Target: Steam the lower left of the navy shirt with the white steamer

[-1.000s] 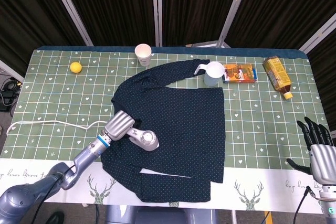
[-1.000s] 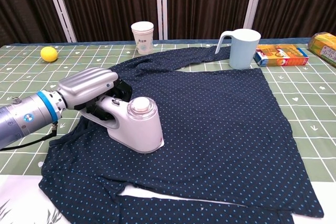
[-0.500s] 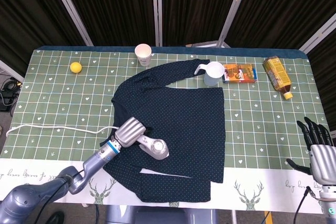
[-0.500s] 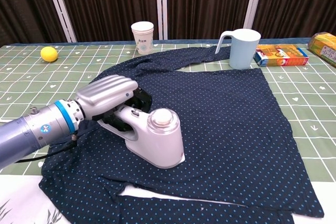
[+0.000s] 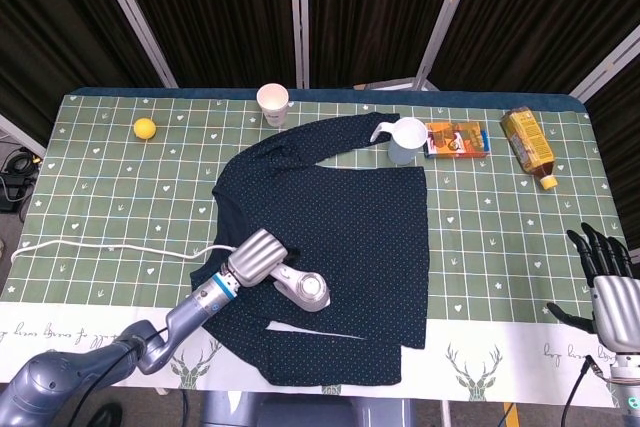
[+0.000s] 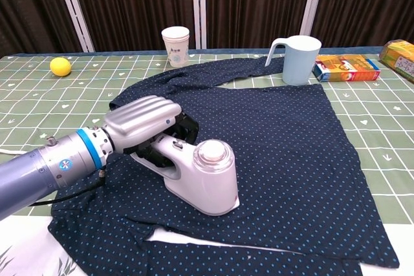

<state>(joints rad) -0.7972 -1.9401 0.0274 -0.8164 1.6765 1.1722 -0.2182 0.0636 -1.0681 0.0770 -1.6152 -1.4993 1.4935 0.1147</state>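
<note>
Sliding down the shirt (image 6: 272, 140), the steamer (image 6: 206, 176) now sits on the lower left panel, close to the lower sleeve, with the left hand (image 6: 143, 117) wrapped tightly around its handle. From where I stand its flat face looks pressed onto the navy cloth, nozzle end pointing toward the middle of the shirt. That puts the tool on the part the task names, so I'd judge the steaming pass is well under way rather than just starting.

Set against a second ago, the steamer has travelled from beside the left sleeve, down and a little inward, toward the robot; half a second ago it was midway along that path. The cord (image 5: 110, 244) trailing over the table's left side has pulled along with it. The cloth itself looks much as it did, lower sleeve included.

The right hand (image 5: 608, 287) stays at the table's near right edge, fingers spread, holding nothing. Cup (image 6: 175, 45), mug (image 6: 301, 60) and lemon (image 6: 60, 66) haven't budged.
</note>
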